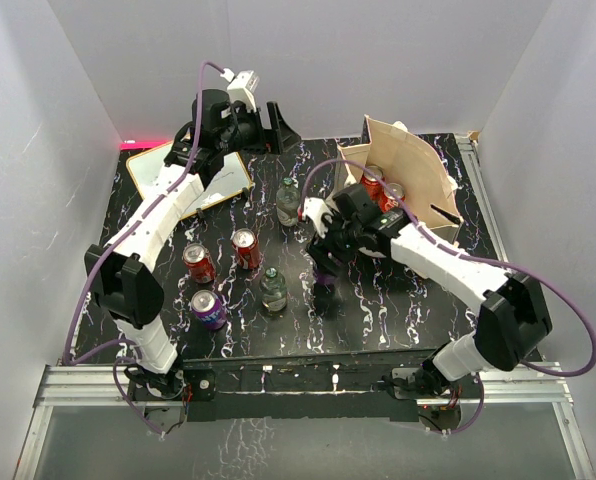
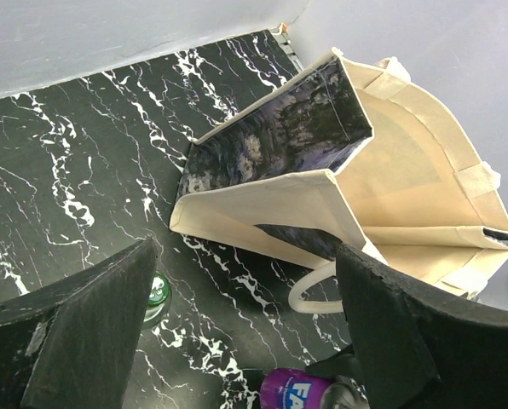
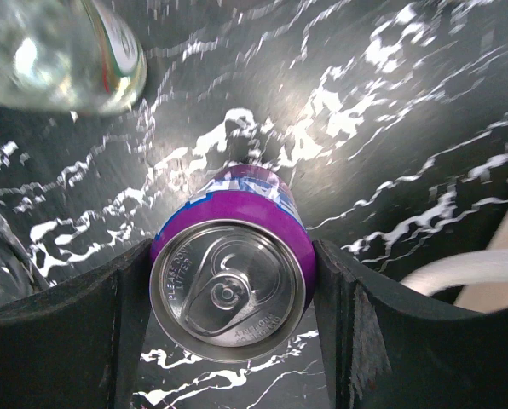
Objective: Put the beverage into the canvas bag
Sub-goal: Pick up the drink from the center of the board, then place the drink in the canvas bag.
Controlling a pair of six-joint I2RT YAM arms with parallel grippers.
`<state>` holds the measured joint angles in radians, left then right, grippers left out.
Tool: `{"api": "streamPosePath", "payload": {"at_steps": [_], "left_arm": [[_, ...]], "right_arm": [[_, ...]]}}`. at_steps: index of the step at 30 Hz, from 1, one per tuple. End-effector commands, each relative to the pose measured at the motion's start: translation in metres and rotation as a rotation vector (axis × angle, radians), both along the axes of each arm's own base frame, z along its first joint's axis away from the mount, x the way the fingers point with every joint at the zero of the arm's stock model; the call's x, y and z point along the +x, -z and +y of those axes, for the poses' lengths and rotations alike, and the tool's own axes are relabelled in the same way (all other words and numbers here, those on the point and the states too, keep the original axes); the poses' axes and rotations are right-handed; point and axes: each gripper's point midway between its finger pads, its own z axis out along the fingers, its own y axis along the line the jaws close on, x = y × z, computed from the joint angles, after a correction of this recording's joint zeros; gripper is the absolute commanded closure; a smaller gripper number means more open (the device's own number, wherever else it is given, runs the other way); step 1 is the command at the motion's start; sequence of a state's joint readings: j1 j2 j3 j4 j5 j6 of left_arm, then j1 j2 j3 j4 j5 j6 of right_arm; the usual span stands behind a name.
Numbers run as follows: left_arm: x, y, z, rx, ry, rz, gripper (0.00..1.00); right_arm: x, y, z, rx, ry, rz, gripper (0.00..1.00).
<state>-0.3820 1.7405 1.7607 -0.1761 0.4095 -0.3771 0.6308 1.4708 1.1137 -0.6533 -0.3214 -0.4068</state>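
A purple beverage can (image 3: 228,290) stands upright between the fingers of my right gripper (image 3: 233,256), and both pads press its sides. From above, that gripper (image 1: 326,258) is at mid table with the purple can (image 1: 324,291) below it, left of the canvas bag (image 1: 410,172). The beige bag gapes open toward the camera, with two red cans (image 1: 380,188) inside. My left gripper (image 1: 266,127) is raised at the far back left, open and holding nothing. Its view looks down on the bag (image 2: 407,162), the black panel (image 2: 279,136) and the held can (image 2: 309,392).
Two red cans (image 1: 221,256), another purple can (image 1: 208,308) and two clear bottles (image 1: 289,200), (image 1: 272,290) stand on the black marble table (image 1: 378,310). A flat beige item (image 1: 193,185) lies at the back left. White walls enclose three sides.
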Motion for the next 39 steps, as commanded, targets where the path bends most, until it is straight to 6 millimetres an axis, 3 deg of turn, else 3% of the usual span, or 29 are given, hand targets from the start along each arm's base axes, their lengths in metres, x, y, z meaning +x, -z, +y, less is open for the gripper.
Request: {"api": "streamPosePath", "payload": {"at_steps": [1, 5, 10, 14, 17, 20, 23, 31, 39], "left_arm": [[-0.004, -0.018, -0.013, -0.028, 0.059, -0.054, 0.16], [-0.008, -0.01, -0.02, -0.054, 0.076, -0.026, 0.16], [-0.007, -0.006, -0.03, -0.098, 0.069, 0.024, 0.17], [-0.006, -0.006, -0.043, -0.115, 0.077, 0.033, 0.17], [-0.011, -0.006, -0.06, -0.122, 0.11, 0.036, 0.17], [-0.018, -0.005, -0.077, -0.126, 0.149, 0.025, 0.17], [-0.018, -0.003, -0.086, -0.122, 0.177, 0.005, 0.17], [-0.015, 0.029, -0.099, -0.056, 0.253, 0.01, 0.19], [-0.021, 0.034, -0.116, -0.089, 0.298, -0.03, 0.21]], "right_arm": [[0.032, -0.141, 0.027, 0.268, 0.047, -0.276, 0.92], [0.038, -0.196, 0.019, 0.318, 0.11, -0.369, 0.92], [0.053, -0.257, -0.017, 0.373, 0.264, -0.48, 0.92], [0.066, -0.291, -0.057, 0.399, 0.406, -0.548, 0.92], [0.075, -0.304, -0.089, 0.395, 0.508, -0.582, 0.92], [0.083, -0.303, -0.119, 0.357, 0.602, -0.607, 0.92], [0.092, -0.289, -0.143, 0.308, 0.685, -0.595, 0.92], [0.115, -0.247, -0.16, 0.155, 0.739, -0.559, 0.92], [0.128, -0.2, -0.172, -0.02, 0.704, -0.499, 0.92]]}}
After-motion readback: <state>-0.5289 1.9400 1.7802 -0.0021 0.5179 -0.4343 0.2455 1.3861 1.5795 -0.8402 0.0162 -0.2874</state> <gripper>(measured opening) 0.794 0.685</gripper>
